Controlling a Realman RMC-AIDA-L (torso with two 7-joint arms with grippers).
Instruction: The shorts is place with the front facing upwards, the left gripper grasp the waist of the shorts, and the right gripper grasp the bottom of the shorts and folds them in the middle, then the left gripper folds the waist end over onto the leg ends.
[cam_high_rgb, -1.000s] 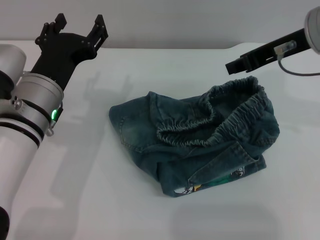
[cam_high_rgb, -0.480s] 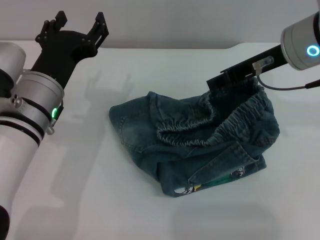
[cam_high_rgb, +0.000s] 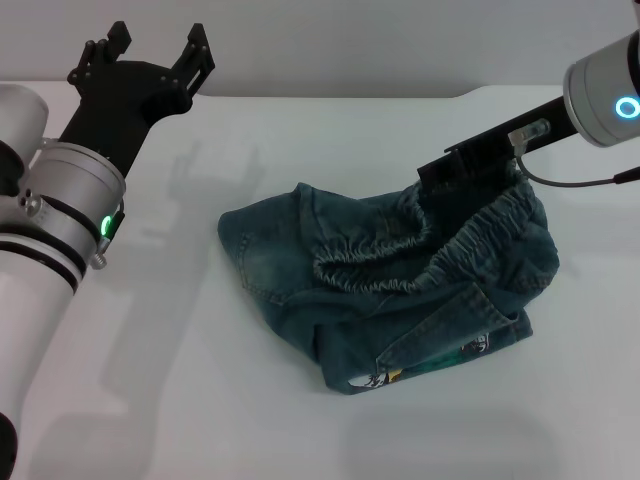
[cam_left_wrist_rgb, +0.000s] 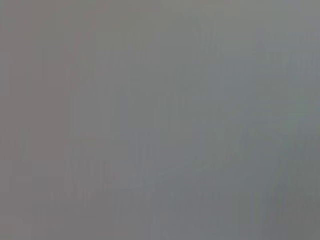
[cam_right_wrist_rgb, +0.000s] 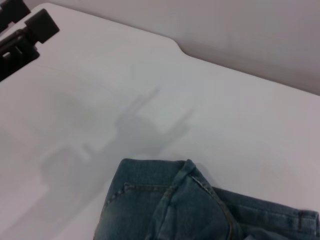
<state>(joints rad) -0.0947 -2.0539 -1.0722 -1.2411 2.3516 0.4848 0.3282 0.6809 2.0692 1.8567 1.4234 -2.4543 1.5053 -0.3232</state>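
The blue denim shorts (cam_high_rgb: 290, 250) lie crumpled in the middle of the white table (cam_high_rgb: 150, 380). The gathered waist (cam_high_rgb: 400, 262) curls across their top and right side. The bottom of the shorts, a flat hem with the cartoon print (cam_high_rgb: 440, 360), lies at the near edge. My right gripper (cam_high_rgb: 432, 172) reaches in from the right, its tip just above the far right part of the waist. My left gripper (cam_high_rgb: 160, 42) hangs open and empty at the far left, well away from the shorts. In the right wrist view the shorts (cam_right_wrist_rgb: 190, 210) show along the lower edge.
The table's far edge (cam_high_rgb: 330, 97) meets a grey wall. The left gripper (cam_right_wrist_rgb: 20, 30) also shows far off in the right wrist view. The left wrist view is a plain grey blur.
My right gripper has come in leftward and down from the far right until its tip is over the waistband. The left arm and the shorts have stayed put.
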